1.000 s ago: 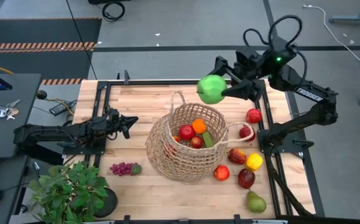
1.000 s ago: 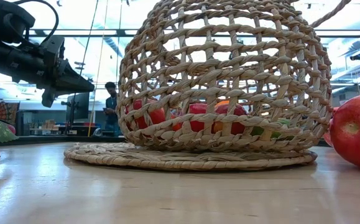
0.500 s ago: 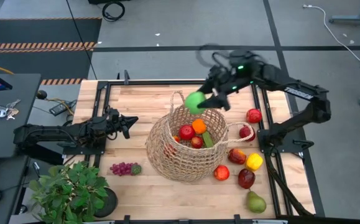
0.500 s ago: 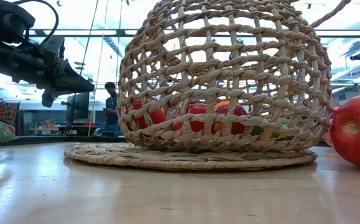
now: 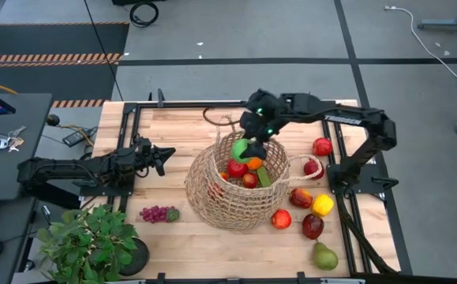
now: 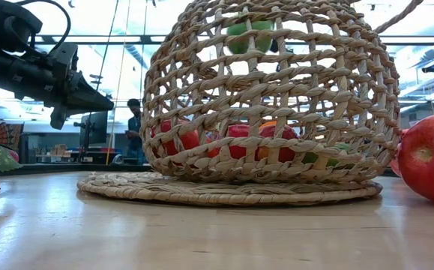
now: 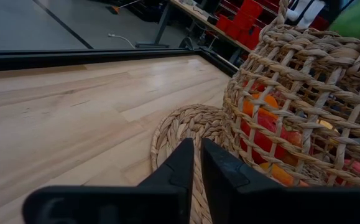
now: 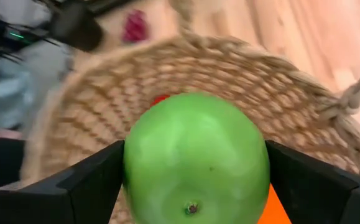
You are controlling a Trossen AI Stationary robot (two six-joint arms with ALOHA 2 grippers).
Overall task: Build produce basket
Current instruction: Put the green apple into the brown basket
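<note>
The tan straw basket (image 5: 204,185) stands mid-table on a round woven mat (image 6: 224,191). Red apples (image 5: 237,167) and an orange (image 5: 253,163) lie inside it. My right gripper (image 5: 248,147) is shut on a green apple (image 5: 241,148), which hangs in the basket's mouth and shows through the weave (image 6: 248,36) in the low view. My left gripper (image 5: 165,154) waits shut at the basket's left, just short of the mat (image 7: 186,127). More produce lies on the table: purple grapes (image 5: 156,213), red fruits (image 5: 322,146), a yellow pepper (image 5: 322,204) and a pear (image 5: 324,256). My right gripper pinches the green apple (image 8: 195,155) between its two fingers (image 8: 89,183), one on each opposite side of its widest part. The fingers slant down from the table's far right. The apple hangs clear above the fruit in the basket, inside the rim.
A potted green plant (image 5: 90,241) stands at the near left corner. The basket's looped handles (image 5: 226,125) rise at its far and right sides. Bare wood lies between my left gripper and the far edge. A person (image 6: 133,127) stands far off in the room.
My right gripper has come down and toward the table's left and near side, from above the far right edge to the basket's mouth. It has tipped to point steeply downward. The green apple has stayed in its hold and now sits within the basket's rim.
</note>
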